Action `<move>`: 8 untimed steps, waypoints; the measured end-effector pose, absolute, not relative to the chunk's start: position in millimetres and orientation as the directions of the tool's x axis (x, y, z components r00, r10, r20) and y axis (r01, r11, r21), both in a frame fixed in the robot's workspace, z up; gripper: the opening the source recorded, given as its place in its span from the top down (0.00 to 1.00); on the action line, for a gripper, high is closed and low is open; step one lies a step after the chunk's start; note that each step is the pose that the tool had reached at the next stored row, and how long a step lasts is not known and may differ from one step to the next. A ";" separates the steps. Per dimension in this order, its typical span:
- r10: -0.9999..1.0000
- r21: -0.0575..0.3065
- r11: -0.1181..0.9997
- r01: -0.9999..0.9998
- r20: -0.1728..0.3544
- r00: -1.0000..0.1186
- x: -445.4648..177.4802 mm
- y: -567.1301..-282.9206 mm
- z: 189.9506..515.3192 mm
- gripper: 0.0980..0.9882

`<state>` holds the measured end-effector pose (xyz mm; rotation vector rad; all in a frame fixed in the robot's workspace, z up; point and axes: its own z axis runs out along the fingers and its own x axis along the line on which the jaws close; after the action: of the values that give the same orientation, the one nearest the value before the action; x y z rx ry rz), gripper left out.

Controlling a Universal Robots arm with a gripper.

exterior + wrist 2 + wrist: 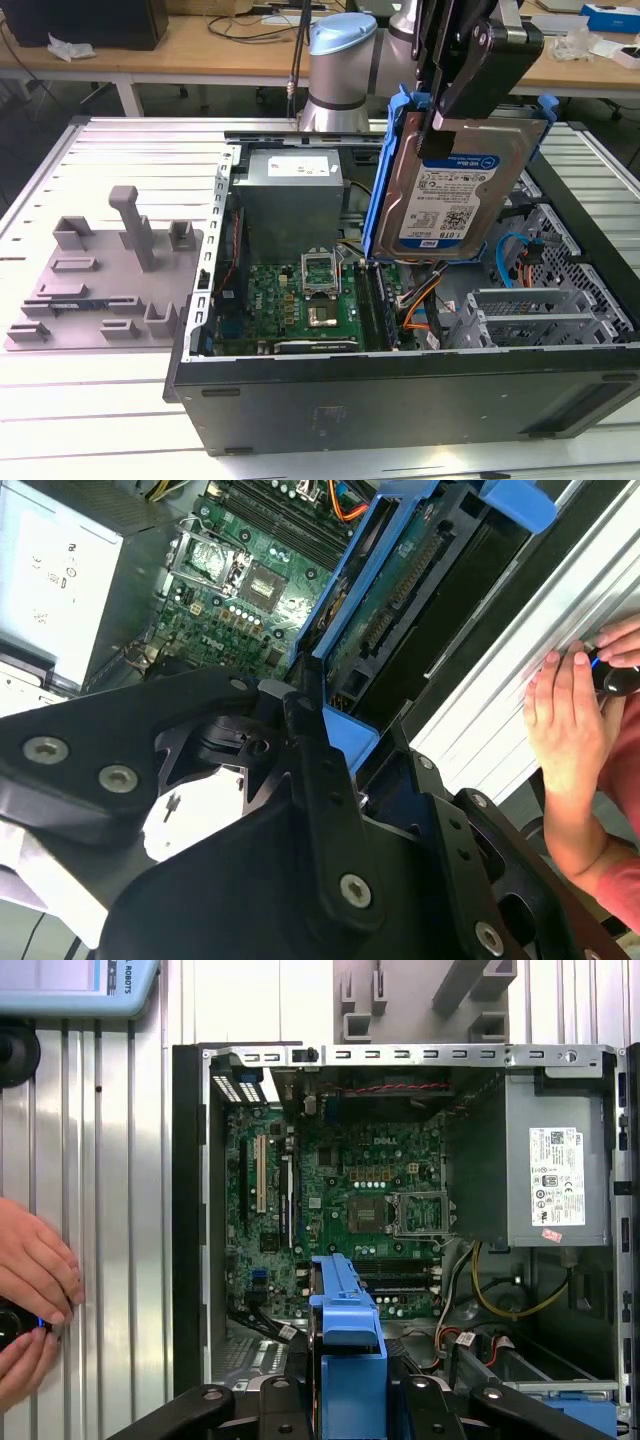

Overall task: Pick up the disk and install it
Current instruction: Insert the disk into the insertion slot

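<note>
The disk (455, 200) hangs upright in its blue carrier frame, label toward the exterior camera, above the right part of the open computer case (400, 390). My gripper (440, 108) is shut on the disk's top edge from above. In the second wrist view the black gripper linkages lead to the disk (400, 590), whose circuit-board side and blue frame show over the case. In the first wrist view the blue carrier's edge (348, 1345) stands between the fingers, above the motherboard (340, 1200).
Inside the case are a grey power supply (290, 195) and a metal drive cage (540, 310) on the exterior view's right. A grey fixture plate (100, 270) lies on the table at the exterior view's left. A person's hand (35, 1270) rests on the table beside the case.
</note>
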<state>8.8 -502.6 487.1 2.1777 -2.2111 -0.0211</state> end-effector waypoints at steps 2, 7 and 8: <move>-1.000 0.036 0.015 -0.999 0.018 -0.015 8.8 -502.6 487.0 0.70; -1.000 0.037 0.015 -0.999 0.012 -0.015 8.8 -502.7 486.7 0.70; -1.000 0.036 0.015 -0.999 0.008 -0.015 8.8 -502.7 486.6 0.70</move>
<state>8.8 -502.7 486.6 2.1824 -2.2155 -0.0313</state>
